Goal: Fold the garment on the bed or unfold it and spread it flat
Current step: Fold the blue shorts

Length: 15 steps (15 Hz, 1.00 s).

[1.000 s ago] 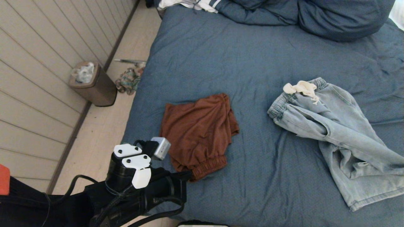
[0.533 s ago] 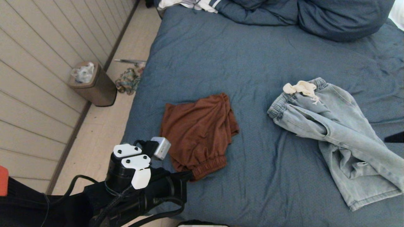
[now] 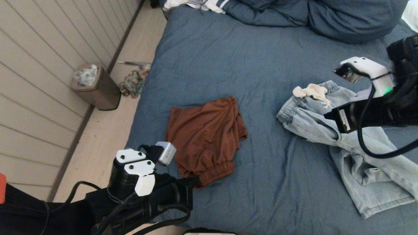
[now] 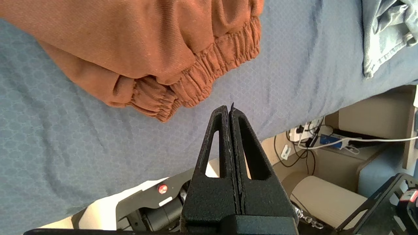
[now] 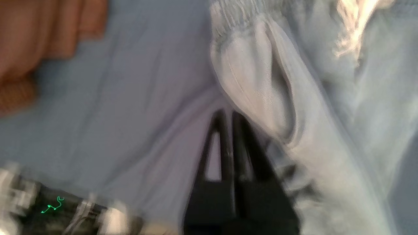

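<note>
On the slate-blue bed (image 3: 254,58) lie two garments. Crumpled rust-brown shorts (image 3: 205,137) sit left of centre, their elastic waistband (image 4: 209,75) toward me. My left gripper (image 4: 229,109) is shut and empty, hovering just short of that waistband, near the bed's front edge (image 3: 196,180). Light blue denim trousers (image 3: 356,150) with a cream drawstring (image 3: 312,91) lie rumpled on the right. My right arm (image 3: 375,111) reaches in over them. My right gripper (image 5: 227,114) is shut, its tips beside a fold of the denim (image 5: 261,91), holding nothing that I can see.
A bunched blue duvet and pillow (image 3: 326,16) fill the head of the bed, with a white striped cloth (image 3: 199,5) beside them. Left of the bed is bare floor with a brown bin (image 3: 98,86), a small heap of cloth (image 3: 132,83) and a panelled wall.
My right arm has swung in from the right edge to above the denim trousers, whose lower leg has shifted a little. The left arm and the brown shorts have not moved.
</note>
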Tool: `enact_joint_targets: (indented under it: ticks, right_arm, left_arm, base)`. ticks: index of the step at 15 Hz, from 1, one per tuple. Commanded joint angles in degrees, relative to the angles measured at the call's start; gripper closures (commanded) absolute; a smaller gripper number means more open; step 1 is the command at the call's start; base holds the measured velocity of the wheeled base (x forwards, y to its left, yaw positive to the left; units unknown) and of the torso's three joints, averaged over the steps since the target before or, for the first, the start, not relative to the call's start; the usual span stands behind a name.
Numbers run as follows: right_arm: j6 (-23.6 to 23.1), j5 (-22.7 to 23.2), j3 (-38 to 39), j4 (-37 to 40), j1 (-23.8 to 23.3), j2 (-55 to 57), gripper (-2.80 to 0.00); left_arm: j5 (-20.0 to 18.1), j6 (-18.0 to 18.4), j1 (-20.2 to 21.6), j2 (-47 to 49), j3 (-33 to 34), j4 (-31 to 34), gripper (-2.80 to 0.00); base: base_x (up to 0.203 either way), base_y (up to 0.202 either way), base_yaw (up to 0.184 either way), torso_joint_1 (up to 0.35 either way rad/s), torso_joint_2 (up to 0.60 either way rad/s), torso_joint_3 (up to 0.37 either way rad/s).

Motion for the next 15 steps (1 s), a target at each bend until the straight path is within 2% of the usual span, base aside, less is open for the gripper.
enact_joint_targets:
  ticks: [1,3,4,6,10,15]
  right_arm:
    - [-3.29,-15.88,-0.13,-3.83,8.77,5.78,0.0]
    - [-6.25,-22.95,-1.11,-4.99,10.73,9.22,0.0]
    - [-6.76,-23.84,-1.26,-5.21,11.08,10.72,-2.8]
    - [-6.55,-24.18,-1.27,-6.41,11.23,14.64,-2.8]
    - [-7.08,-25.51,-4.04,-21.58,7.9,24.64,-2.8]
    - [-7.52,-26.15,-7.07,-26.21,6.59,28.87,-2.8]
  left_arm:
    - [0.03,-0.19,0.06,0.42,-0.03,-0.3,0.0]
    - [0.03,-0.19,0.06,0.8,-0.03,-0.3,0.0]
    - [0.03,-0.19,0.06,1.22,-0.15,-0.3,0.0]
    - [0.03,-0.27,0.01,2.72,-0.44,-0.38,0.0]
    - [-0.12,-0.54,-0.47,3.33,-0.5,-0.39,0.0]
    - [-0.06,-0.54,-0.49,4.66,-0.64,-0.48,0.0]
  base:
    - [0.0,0.0,0.0,0.0,0.0,0.0]
    - [0.0,0.0,0.0,0.0,0.0,0.0]
    - [0.0,0.0,0.0,0.0,0.0,0.0]
    - [0.0,0.0,0.0,0.0,0.0,0.0]
    - [0.0,0.0,0.0,0.0,0.0,0.0]
    - [0.0,0.0,0.0,0.0,0.0,0.0]
